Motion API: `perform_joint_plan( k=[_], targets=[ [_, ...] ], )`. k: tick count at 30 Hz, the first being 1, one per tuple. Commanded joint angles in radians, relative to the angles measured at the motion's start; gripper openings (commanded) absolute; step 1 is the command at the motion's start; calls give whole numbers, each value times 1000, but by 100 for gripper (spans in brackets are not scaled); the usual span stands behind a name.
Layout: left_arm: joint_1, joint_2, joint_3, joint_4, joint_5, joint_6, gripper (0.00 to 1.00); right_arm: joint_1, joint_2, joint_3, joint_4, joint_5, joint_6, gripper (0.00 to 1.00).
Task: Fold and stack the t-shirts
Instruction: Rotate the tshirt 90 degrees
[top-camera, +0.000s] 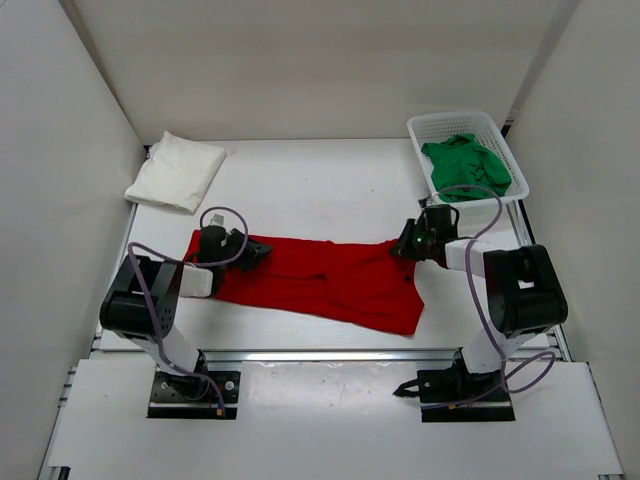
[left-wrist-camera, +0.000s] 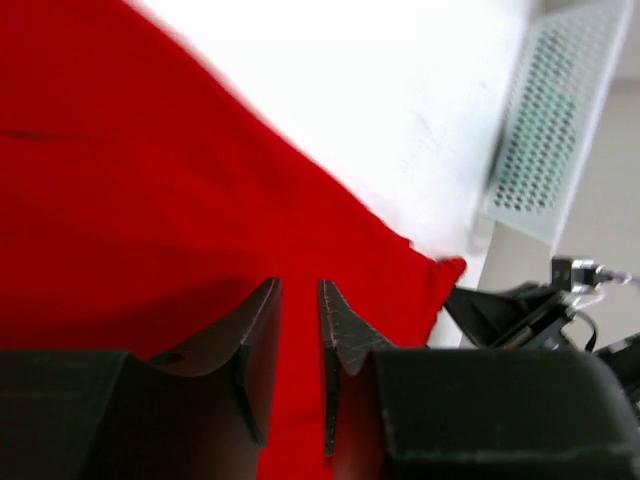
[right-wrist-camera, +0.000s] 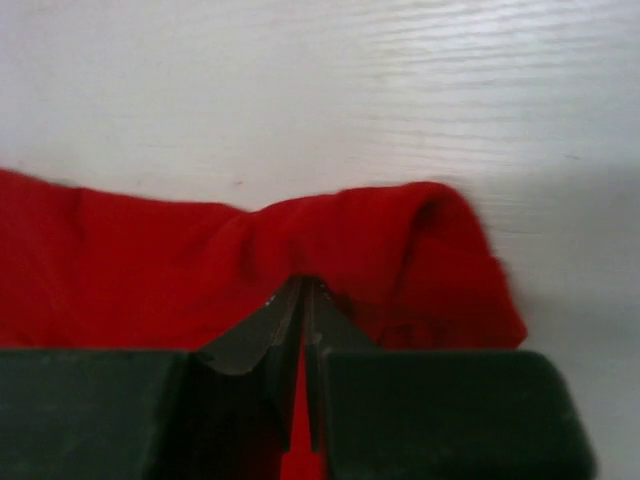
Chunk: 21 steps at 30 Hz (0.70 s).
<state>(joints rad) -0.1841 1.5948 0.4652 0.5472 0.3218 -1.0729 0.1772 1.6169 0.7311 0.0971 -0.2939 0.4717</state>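
Red t-shirt (top-camera: 320, 285) between left gripper (left-wrist-camera: 298, 292) and right gripper (right-wrist-camera: 304, 286), only the right pinching its end.

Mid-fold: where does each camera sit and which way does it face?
Top external: above and behind the robot, looking down; left arm and right arm show, red t-shirt between them.
Left wrist: on the left arm, facing across the shirt toward basket and right arm; left gripper shows.
Right wrist: on the right arm, facing the shirt's bunched edge; right gripper pinches it.
Shared: the red shirt, in all.
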Motion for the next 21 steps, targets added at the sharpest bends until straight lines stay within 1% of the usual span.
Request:
perform_joint_plan(
  k=[1, 2, 4, 8, 10, 11, 12, 14, 15, 16, 17, 18, 20, 21],
  targets=[
    [44, 43, -17, 65, 19, -30, 32, -80, 31, -10, 15, 25, 4, 5],
    [46, 54, -23, 68, 20, -29, 32, -102, 37, -10, 9, 29, -4, 5],
    [72, 80, -34, 77, 22, -36, 32, -131, 31, -15, -7, 82, -7, 3],
    [110, 90, -50, 125, 49, -68, 30, -134, 12, 11, -11, 79, 5, 4],
    [109, 56, -51, 139, 57, -85, 31, -105, -11, 25, -11, 49, -11, 12],
    [97, 18, -42, 128, 59, -72, 31, -104, -32, 43, -22, 33, -7, 19],
    [83, -2, -36, 94, 42, -50, 32, -81, -58, 56, -48, 35, -10, 24],
    [48, -94, -16, 33, 20, -6, 33, -16, -101, 74, -94, 76, -28, 28],
    [29, -120, -16, -10, 10, 28, 34, 4, -130, 62, -143, 119, -42, 28],
    [2, -165, -11, -50, -7, 66, 36, 33, -146, 48, -145, 131, -38, 28],
    [-11, -203, -4, -70, -16, 85, 37, 41, -184, -5, -137, 143, -22, 28],
    [-40, -219, -3, -105, -18, 123, 37, 62, -207, -59, -111, 148, -13, 30],
    [-89, -262, 0, -162, -15, 180, 41, 116, -267, -132, -73, 125, 14, 30],
    [-124, -259, 7, -199, -6, 207, 40, 132, -273, -166, -68, 112, 28, 25]
  ],
)
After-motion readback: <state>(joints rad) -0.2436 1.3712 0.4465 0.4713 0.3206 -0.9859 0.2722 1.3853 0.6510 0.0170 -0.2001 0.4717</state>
